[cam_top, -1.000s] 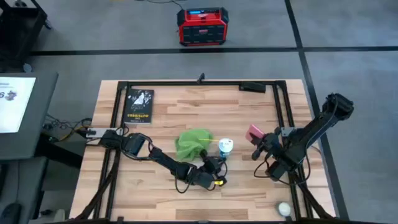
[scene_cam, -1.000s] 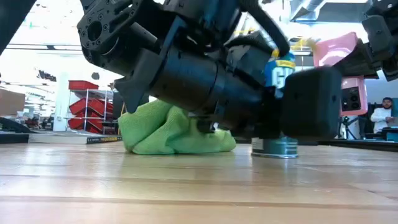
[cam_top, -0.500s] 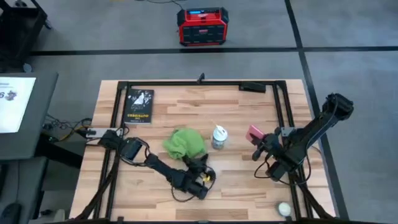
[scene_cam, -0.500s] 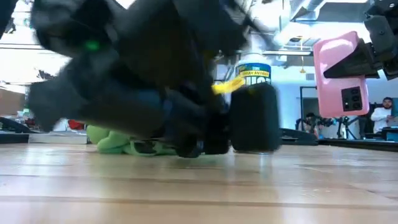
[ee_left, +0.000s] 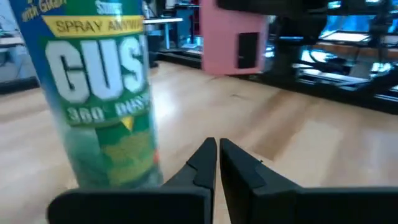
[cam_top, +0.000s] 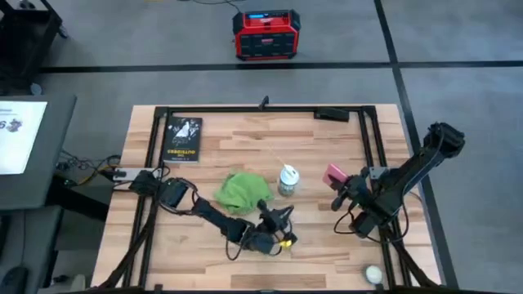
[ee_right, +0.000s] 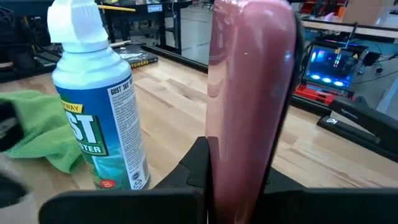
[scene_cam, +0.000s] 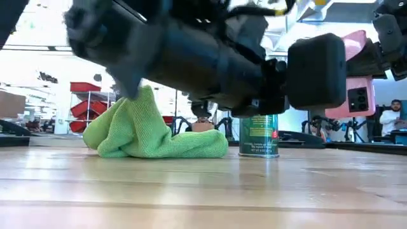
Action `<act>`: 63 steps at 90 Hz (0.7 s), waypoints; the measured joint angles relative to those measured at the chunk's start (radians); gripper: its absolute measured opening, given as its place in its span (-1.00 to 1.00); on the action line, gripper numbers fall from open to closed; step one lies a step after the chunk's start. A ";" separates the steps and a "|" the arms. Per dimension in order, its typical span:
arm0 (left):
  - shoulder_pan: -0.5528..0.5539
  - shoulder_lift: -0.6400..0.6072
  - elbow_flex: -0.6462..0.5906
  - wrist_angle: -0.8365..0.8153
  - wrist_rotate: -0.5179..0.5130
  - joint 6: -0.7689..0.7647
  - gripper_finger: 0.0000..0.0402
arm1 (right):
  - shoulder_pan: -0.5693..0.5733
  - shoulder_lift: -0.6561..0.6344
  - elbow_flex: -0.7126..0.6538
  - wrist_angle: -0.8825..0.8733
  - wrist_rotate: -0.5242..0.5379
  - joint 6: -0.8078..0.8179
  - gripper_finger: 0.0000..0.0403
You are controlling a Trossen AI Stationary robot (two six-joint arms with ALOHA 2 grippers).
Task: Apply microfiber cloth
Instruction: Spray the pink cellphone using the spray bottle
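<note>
Lime-green microfiber cloth (cam_top: 239,190) lies bunched in a loose heap on the wooden tabletop (cam_top: 327,249), w/ one fold peaking up in the low view (scene_cam: 145,130); nothing grips it. Just beside it, toward the right arm, stands an upright duster spray can (cam_top: 288,180), green-labelled body, white cap, thin straw poking out. Left end effector (cam_top: 276,219) sits low over the tabletop, on the near side of cloth and can, apart from both; its wrist view shows the fingers (ee_left: 202,163) pinched nearly together w/ nothing between, can looming close alongside. Right end effector (cam_top: 338,184) is clamped on a pink phone (cam_top: 333,175), held edge-up above the tabletop, apart from the can; in its wrist view the phone (ee_right: 250,87) fills the gap between the fingers. Black book w/ yellow lettering (cam_top: 183,138) lies well off at the far left corner, untouched. Judgement: step in hand is fetching the cloth, grasp not yet made. Next move prob needs the left fingers spread wide, swung over the heap, lowered onto the raised fold and closed, w/o knocking the can, then carried to the phone.
</note>
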 joint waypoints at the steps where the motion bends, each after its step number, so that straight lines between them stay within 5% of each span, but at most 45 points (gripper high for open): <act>1: 0.004 0.000 0.000 0.003 0.013 0.005 -1.00 | 0.000 0.000 0.000 0.000 0.000 0.000 -0.94; 23: 0.097 0.000 0.000 -0.026 0.132 -0.015 -1.00 | 0.000 0.000 0.000 0.000 0.000 -0.008 -0.94; 38: 0.066 -0.002 0.000 -0.280 -0.082 -0.329 -1.00 | 0.000 0.000 0.000 -0.001 0.000 -0.008 -0.94; 54: -0.028 -0.001 0.000 -0.580 -0.203 -0.731 -1.00 | 0.005 0.000 0.000 -0.021 -0.001 -0.010 -0.94; 63: -0.068 -0.001 -0.001 -0.618 -0.297 -0.803 -1.00 | 0.005 0.000 0.000 -0.020 -0.001 -0.010 -0.94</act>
